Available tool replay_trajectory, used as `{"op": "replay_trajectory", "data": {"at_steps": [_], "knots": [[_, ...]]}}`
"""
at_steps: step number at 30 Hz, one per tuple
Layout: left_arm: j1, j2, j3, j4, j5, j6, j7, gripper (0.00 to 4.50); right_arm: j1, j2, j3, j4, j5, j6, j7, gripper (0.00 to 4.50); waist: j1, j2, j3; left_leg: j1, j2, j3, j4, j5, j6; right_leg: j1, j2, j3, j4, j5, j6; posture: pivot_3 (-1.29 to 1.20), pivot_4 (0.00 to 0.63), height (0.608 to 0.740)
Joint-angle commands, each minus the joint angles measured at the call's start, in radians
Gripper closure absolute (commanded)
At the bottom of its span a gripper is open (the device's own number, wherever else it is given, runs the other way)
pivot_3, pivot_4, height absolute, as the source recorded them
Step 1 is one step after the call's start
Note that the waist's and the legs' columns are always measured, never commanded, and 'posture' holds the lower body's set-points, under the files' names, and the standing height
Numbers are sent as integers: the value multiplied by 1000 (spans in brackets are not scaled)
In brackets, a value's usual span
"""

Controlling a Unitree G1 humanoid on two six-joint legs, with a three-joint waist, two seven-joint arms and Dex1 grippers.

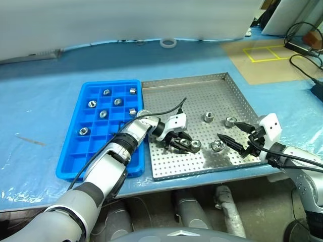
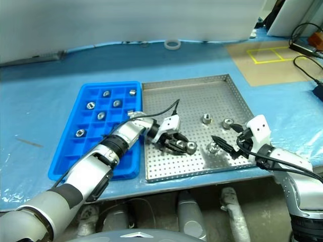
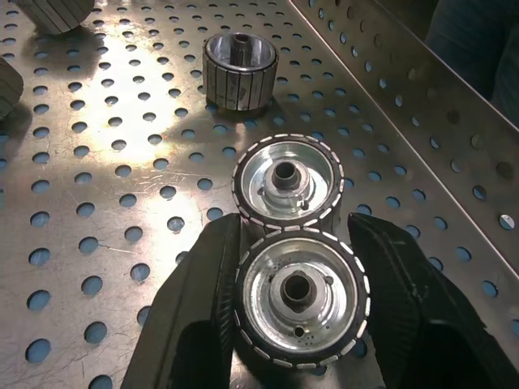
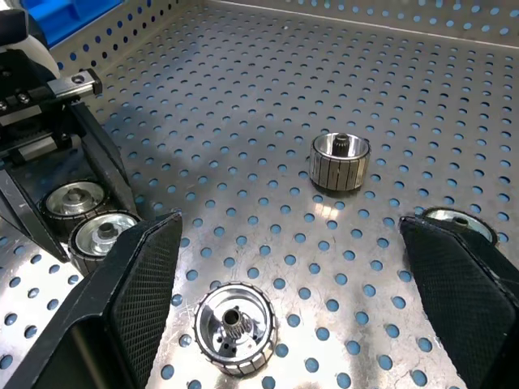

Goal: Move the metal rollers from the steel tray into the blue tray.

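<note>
rollers (image 3: 297, 294) sit paired near the steel tray's (image 1: 237, 96) front edge; left gripper (image 1: 182, 144) clenches the nearer one, right gripper (image 1: 233, 134) gapes. lift straight up, clear of its neighbour, toward the blue tray (image 1: 75, 151).

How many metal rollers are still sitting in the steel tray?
5. One roller in the left gripper, another touching it; one by the right gripper; two farther back. The left arm could hide more.
</note>
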Motion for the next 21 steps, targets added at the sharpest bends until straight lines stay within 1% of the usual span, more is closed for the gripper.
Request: {"op": "replay_trajectory", "data": {"at_steps": [1,6,8,13,18,21], "knots": [[1,6,77,-66,-60,6,24,2768,-44,4,-1,-29,45,2,3,0,0,0,0,0,0,0,0,0,0,0,0,0,0,2,-4,-578,150,740],[18,-14,244,-170,-195,79,144,2768,-138,73,4,-11,161,46,4,0,3,0,0,-1,0,0,0,0,0,0,-1,0,0,3,-5,-531,150,740],[36,-21,289,-214,-229,97,196,2768,-173,110,21,-2,211,72,5,0,6,0,0,-1,0,0,0,0,1,0,-1,0,0,3,-5,-498,150,740],[120,-29,318,-380,-286,163,240,2768,-278,213,53,71,319,135,-6,0,9,1,0,-1,1,0,-1,1,3,0,-1,0,0,3,-5,-414,150,740],[174,-34,313,-467,-294,168,286,2768,-392,318,14,202,437,195,-66,0,40,1,0,-1,1,0,0,0,2,-1,-1,0,1,3,-6,-375,150,740],[193,-39,303,-503,-288,135,306,2768,-441,370,19,258,456,206,-109,0,63,2,0,-1,2,0,-1,1,0,-1,-1,1,2,3,-6,-357,150,740]]}}
